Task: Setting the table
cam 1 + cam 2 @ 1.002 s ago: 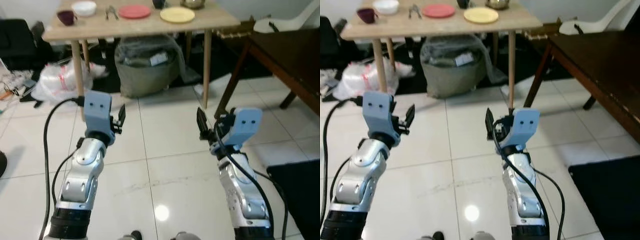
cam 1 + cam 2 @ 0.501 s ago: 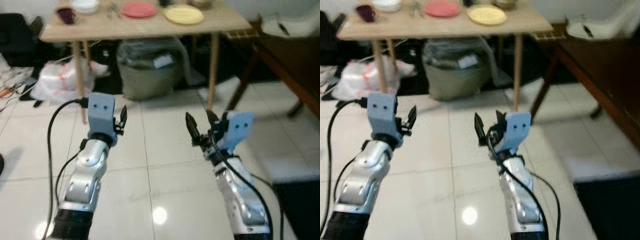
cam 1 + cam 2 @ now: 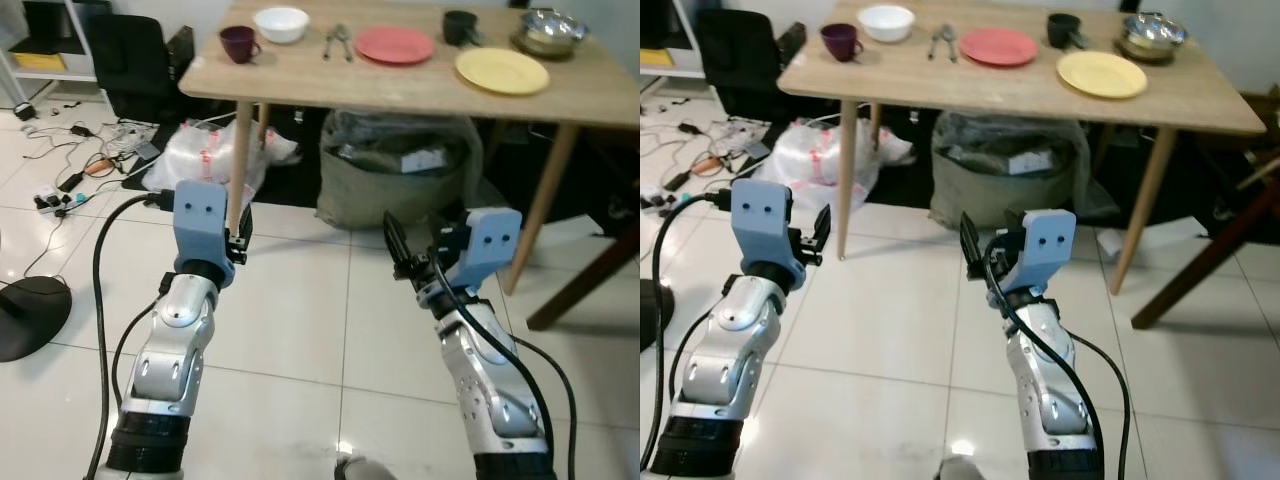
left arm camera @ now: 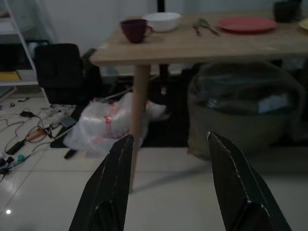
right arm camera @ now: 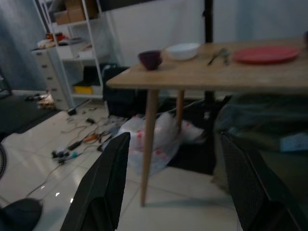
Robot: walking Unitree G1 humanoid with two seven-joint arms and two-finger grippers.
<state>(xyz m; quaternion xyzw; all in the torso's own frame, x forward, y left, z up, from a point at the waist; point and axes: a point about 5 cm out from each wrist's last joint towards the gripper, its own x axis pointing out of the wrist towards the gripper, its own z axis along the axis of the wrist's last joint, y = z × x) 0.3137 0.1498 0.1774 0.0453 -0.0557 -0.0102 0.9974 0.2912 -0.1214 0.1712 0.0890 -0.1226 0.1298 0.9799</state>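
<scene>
Ahead, a light wooden table (image 3: 1200, 100) on slim legs over a white tiled floor (image 3: 890, 330). On the table top, from its left end: a dark purple mug (image 3: 841, 41), a white bowl (image 3: 886, 21) just beside it, cutlery (image 3: 943, 40) lying flat, a red plate (image 3: 998, 46), a black cup (image 3: 1064, 29), a yellow plate (image 3: 1101, 73), and a steel bowl (image 3: 1151, 33) at the far right corner. All apart from one another, none stacked.

Under the table, a grey-green sack (image 3: 1005, 180) and, beside the left front leg, a white plastic bag (image 3: 820, 160). Left of the table, cables (image 3: 70, 175) strewn on the tiles and a black chair (image 3: 135, 60). Right of the table, the leg of a dark wooden piece (image 3: 1200, 275).

Short of the table and below its top, both arms raised over the tiles, holding nothing. Left gripper (image 4: 170, 180) with fingers spread apart, pointing toward the table's left front leg. Right gripper (image 5: 180, 185) likewise spread wide, facing the same end of the table, empty.
</scene>
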